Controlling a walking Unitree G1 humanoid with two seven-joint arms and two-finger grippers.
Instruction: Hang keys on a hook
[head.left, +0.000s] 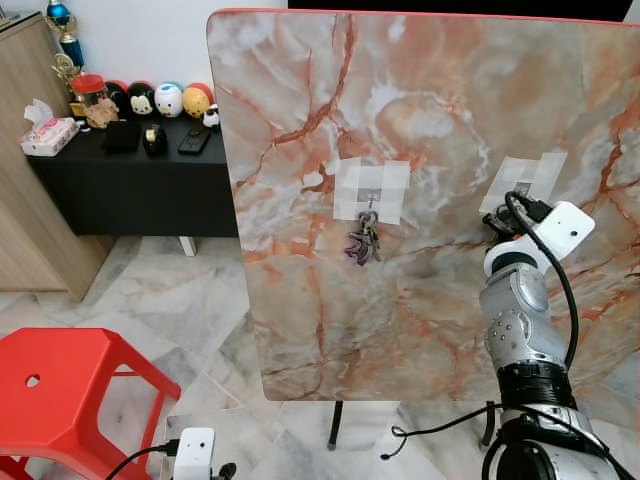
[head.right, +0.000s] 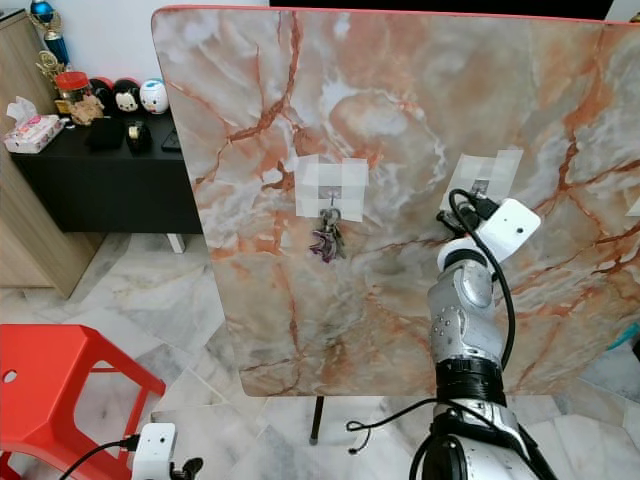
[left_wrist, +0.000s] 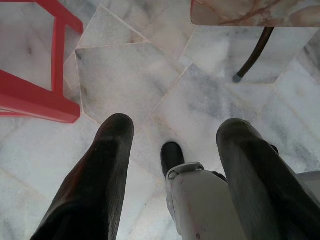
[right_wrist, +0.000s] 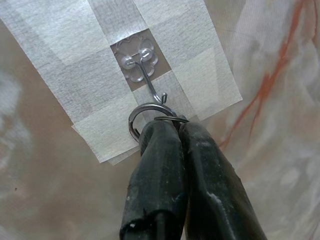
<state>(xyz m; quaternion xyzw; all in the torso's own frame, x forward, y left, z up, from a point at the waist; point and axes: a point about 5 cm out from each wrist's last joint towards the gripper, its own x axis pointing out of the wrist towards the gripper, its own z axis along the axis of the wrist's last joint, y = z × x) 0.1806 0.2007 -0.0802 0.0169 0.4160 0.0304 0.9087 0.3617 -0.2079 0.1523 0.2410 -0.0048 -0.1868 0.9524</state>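
The right gripper (right_wrist: 172, 131) is pinched shut on a thin metal key ring (right_wrist: 148, 116), which sits at the tip of a wire hook (right_wrist: 149, 75) taped to the upright marble-patterned board (head.left: 430, 120); whether the ring is fully over the hook is hard to tell. The left gripper (left_wrist: 175, 145) hangs spread wide above the pale marble floor (left_wrist: 130, 75), near a red plastic stool (head.left: 60, 385). A second bunch of keys (head.left: 364, 240) dangles from a neighbouring taped hook.

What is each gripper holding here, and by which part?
The right gripper pinches a key ring by its lower edge, at the taped hook. The left gripper is open, holding nothing.
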